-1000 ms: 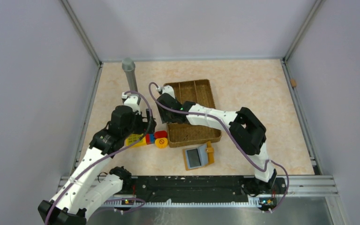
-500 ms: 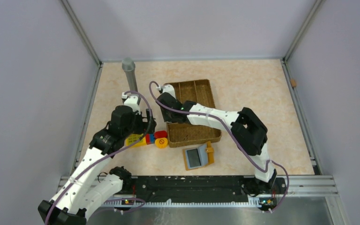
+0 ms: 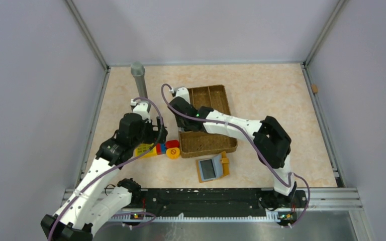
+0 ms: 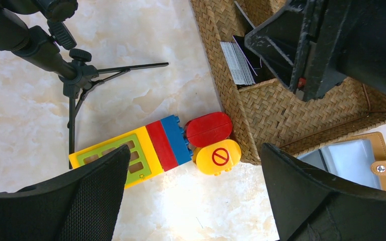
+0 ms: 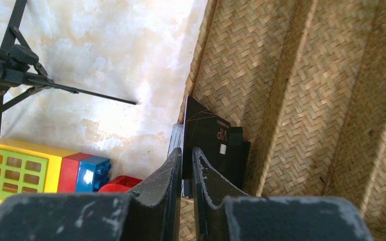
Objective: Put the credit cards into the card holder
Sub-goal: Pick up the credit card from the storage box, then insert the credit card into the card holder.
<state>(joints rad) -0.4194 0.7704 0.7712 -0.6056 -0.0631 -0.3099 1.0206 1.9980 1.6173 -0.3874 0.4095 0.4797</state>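
well, starting left of the woven tray (image 4: 261, 110), a small black tripod (image 4: 75, 75) stands on the table (image 3: 271, 100), and a row of toy blocks (image 4: 156, 148) lies just beside the tray's left wall. our left pincer (image 4: 195, 165) hangs above those blocks, spread wide and holding nothing.

inside the tray's back-left compartment a stack of cards (image 4: 235, 63) stands on edge against the left wall. our right pincer (image 5: 187, 153) reaches in there, its fingers drawn narrow with only a slit between them, right at the edge of a black card (image 5: 208, 135). we cannot tell whether that card is truly clamped or merely touched.

the card holder (image 3: 212, 167) lies open, blue side up, just off the tray's near edge, apart from both pincers.

we see several ways this could fail. the bite looks to be on a thin edge, so the card may pivot or slip out on the lift. the neighbouring cards sit packed close, so one could ride up with it and drop outside the tray. a tilted card might snag on the woven wall and drag the light tray toward the blocks or the holder. our arms are also near each other at the tray's left side, so a careless lift risks a knock. later, nothing pins the holder, so pushing a card in may just slide it away.
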